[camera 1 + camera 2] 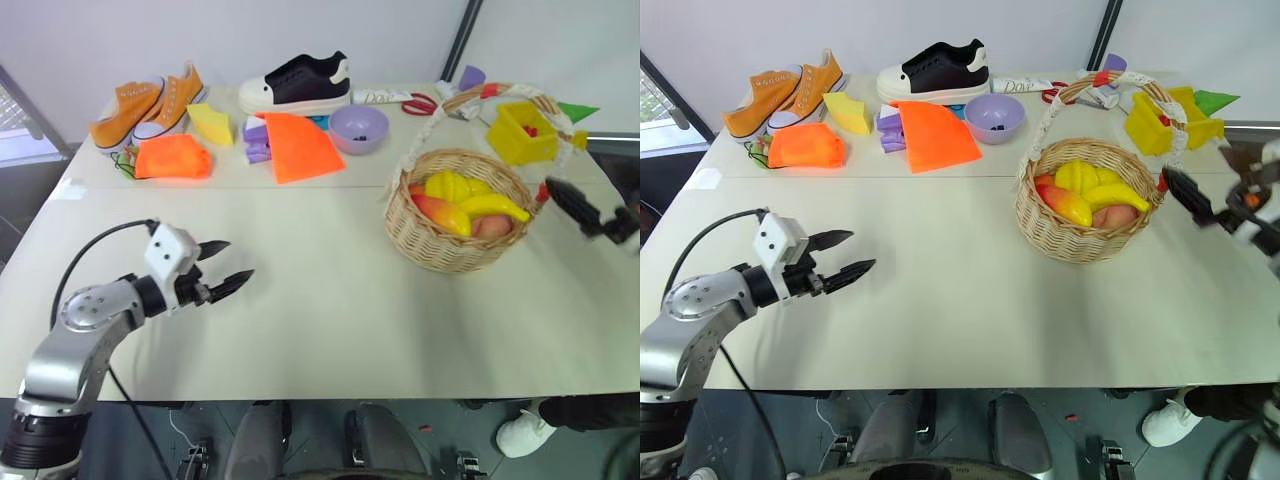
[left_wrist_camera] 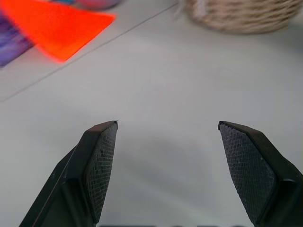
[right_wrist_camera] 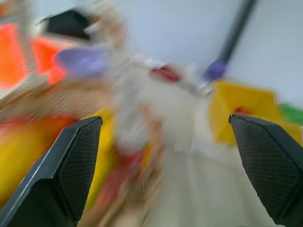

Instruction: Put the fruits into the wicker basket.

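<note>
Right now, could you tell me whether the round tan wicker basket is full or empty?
Holding fruit: the round tan wicker basket contains yellow bananas and a red-yellow mango.

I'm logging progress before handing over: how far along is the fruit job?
Done, by the look of it: the banana and mango lie inside the wicker basket. In hand: nothing; the left gripper is open above bare table, and the right gripper stands open beside the basket. Left: I see no fruit outside the basket.

The yellow banana (image 1: 492, 207) and red-yellow mango (image 1: 443, 213) lie inside the upright round wicker basket (image 1: 440, 247) on the desk (image 1: 330, 290).
</note>
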Tool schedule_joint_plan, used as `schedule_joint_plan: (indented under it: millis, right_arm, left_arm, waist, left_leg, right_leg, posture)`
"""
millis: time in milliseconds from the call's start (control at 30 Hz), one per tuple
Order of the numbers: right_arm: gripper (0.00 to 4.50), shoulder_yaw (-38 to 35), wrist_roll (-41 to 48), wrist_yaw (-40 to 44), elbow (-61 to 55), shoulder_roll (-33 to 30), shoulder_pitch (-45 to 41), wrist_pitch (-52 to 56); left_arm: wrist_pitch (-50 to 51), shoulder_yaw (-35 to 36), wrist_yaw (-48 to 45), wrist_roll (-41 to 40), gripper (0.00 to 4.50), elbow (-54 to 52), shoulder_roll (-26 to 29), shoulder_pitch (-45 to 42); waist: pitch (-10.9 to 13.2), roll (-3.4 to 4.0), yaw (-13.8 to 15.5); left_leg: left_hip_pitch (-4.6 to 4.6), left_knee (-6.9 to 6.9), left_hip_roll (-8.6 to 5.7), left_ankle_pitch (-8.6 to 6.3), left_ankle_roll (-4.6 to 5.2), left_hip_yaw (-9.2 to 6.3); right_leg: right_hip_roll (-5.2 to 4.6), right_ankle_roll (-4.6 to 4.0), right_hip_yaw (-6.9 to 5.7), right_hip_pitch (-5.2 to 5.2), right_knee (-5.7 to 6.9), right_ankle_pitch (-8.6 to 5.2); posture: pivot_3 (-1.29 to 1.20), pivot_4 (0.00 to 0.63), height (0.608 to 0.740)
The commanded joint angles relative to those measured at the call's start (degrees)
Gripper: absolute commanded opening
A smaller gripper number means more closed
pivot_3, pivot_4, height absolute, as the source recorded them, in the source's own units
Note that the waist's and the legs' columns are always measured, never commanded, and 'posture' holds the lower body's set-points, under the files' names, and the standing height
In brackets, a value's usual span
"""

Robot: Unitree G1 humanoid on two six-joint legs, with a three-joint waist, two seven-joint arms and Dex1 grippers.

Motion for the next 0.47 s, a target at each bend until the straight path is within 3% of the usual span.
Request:
schedule_joint_plan:
  millis: [33, 300, 467]
  right_arm:
    - [4.46, -1.7, 6.2, 4.3, -6.0, -0.2, 3.9, 4.1]
    - [4.46, 11.5, 3.9, -1.1, -17.5, 7.0, 3.4, 0.6]
    - [4.46, 14.7, 1.3, -2.7, -17.9, 9.0, 3.5, -2.6]
  left_arm:
    - [-2.9, 3.5, 0.9, 0.6, 3.67, 1.4, -0.3, 1.8]
    - [-6.5, 6.2, 3.8, 1.9, 3.67, 5.1, -2.1, 4.8]
    - [-6.7, 6.9, 4.9, 1.3, 3.67, 5.5, -2.8, 5.0]
  waist:
    - [0.0, 0.03, -0.4]
    - [0.0, 0.04, -0.2]
    - [0.0, -0.03, 0.2]
  left_leg:
    - [0.04, 0.0, 0.01, 0.0, 0.0, 0.03]
    - [0.06, 0.01, 0.08, -0.01, -0.01, 0.08]
    - [0.01, 0.02, 0.05, -0.01, -0.01, 0.08]
  right_leg:
    - [-0.01, 0.0, 0.04, 0.0, 0.01, 0.0]
    - [-0.02, -0.02, 0.1, -0.04, 0.02, 0.0]
    - [-0.05, -0.02, 0.08, -0.06, 0.0, 0.01]
  posture:
    - [0.0, 0.15, 0.733]
    - [0.0, 0.15, 0.733]
    - [0.0, 0.15, 0.733]
